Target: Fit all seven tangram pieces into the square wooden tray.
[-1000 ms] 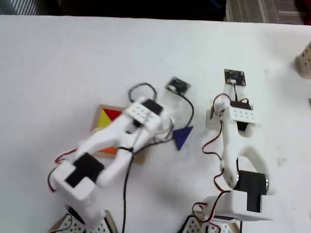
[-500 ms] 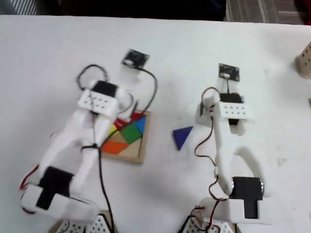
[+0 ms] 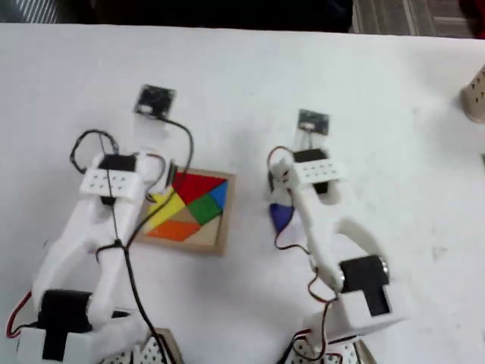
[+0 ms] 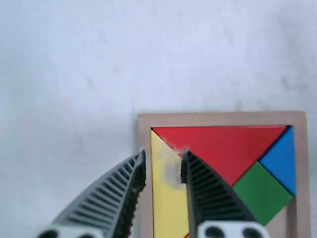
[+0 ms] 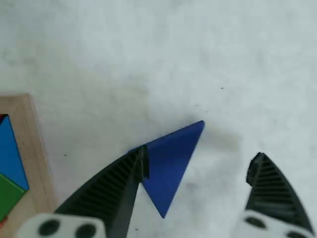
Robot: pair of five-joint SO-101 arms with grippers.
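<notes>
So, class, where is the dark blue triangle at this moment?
In the high view the dark blue triangle lies on the table just right of the wooden tray, beneath the right arm's open jaws.

White table (image 3: 250, 68) seen spread across whole high view, surface plain and matte. Tan perforated object (image 3: 475, 95) set at table's right edge, cut off by frame, rows of small round holes seen on its side. Small dark item (image 3: 483, 159) glimpsed along same edge, toward near side, too little shown to be identified. Faint mark (image 3: 439, 254) noted on tabletop toward right. Beyond far table edge, dark strip (image 3: 227, 14) seen, with grey slatted surface (image 3: 26, 9) at left end and grey striped surface (image 3: 394, 15) toward right end
</notes>
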